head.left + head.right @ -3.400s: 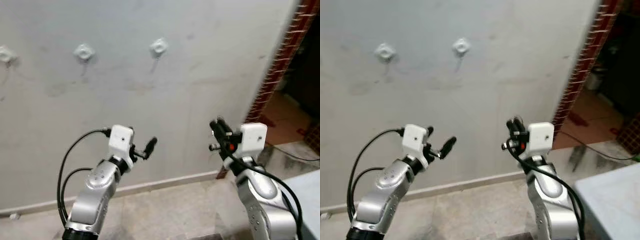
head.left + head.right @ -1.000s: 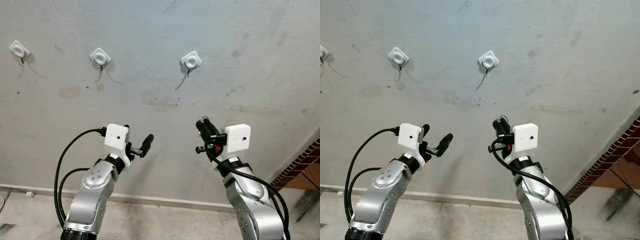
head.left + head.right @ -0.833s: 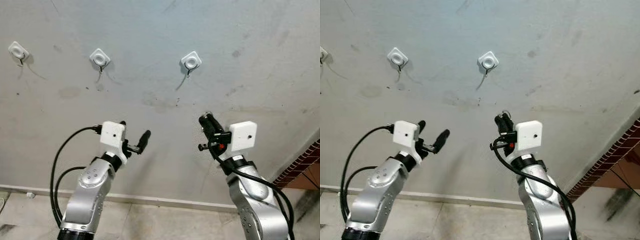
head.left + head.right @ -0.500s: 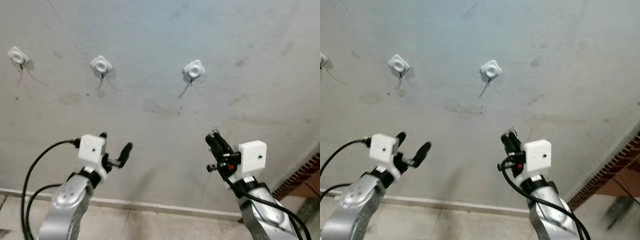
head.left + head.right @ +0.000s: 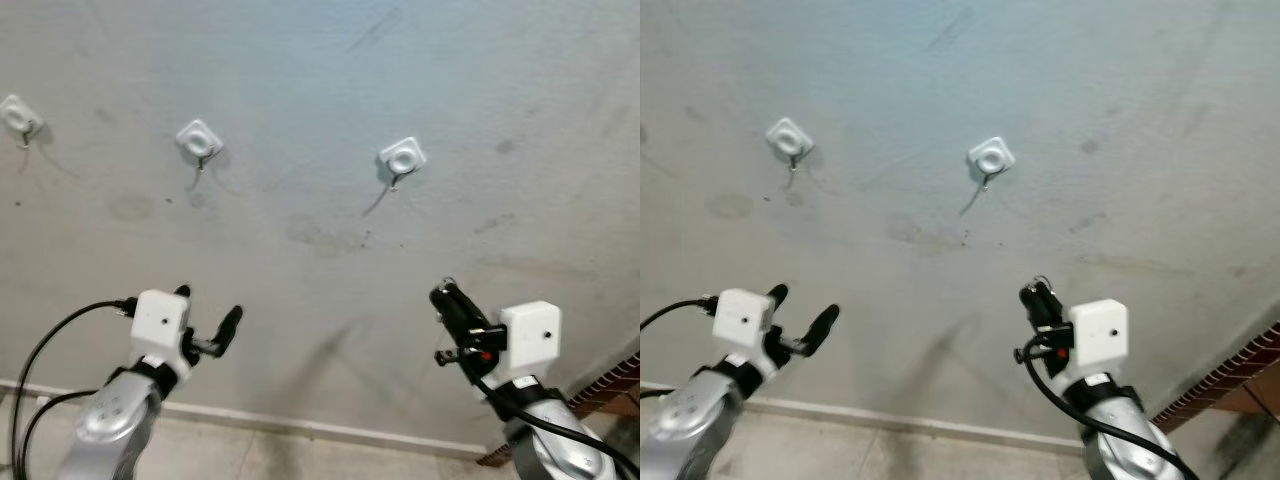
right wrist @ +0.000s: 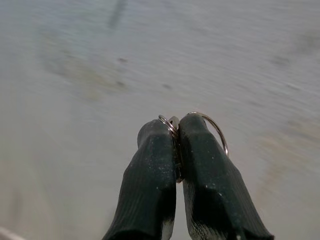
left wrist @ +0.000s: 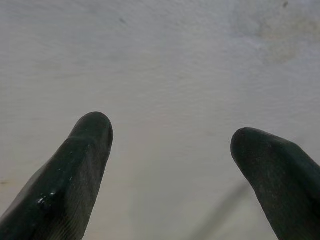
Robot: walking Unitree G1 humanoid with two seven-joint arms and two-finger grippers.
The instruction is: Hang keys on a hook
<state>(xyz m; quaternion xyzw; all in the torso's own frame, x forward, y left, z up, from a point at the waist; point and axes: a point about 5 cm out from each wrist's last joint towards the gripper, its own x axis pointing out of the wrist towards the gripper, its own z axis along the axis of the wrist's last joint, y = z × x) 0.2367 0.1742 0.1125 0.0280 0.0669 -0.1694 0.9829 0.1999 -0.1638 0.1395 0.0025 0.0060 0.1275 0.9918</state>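
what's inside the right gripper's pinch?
The right gripper is shut on a metal key ring, whose loop pokes out past the fingertips. The rest of the keys is covered by the fingers.

keys [image 6: 176,125]: silver ring, pinched upright | hooks [image 5: 402,160]: three, wall-mounted, bare

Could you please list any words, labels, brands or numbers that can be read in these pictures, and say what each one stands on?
There is no readable text.
The wall, the three white hooks (one at) and the white camera boxes on the wrists (one at) carry no words, numbers or signs.
The key ring held in the right gripper shows no marking that can be read.
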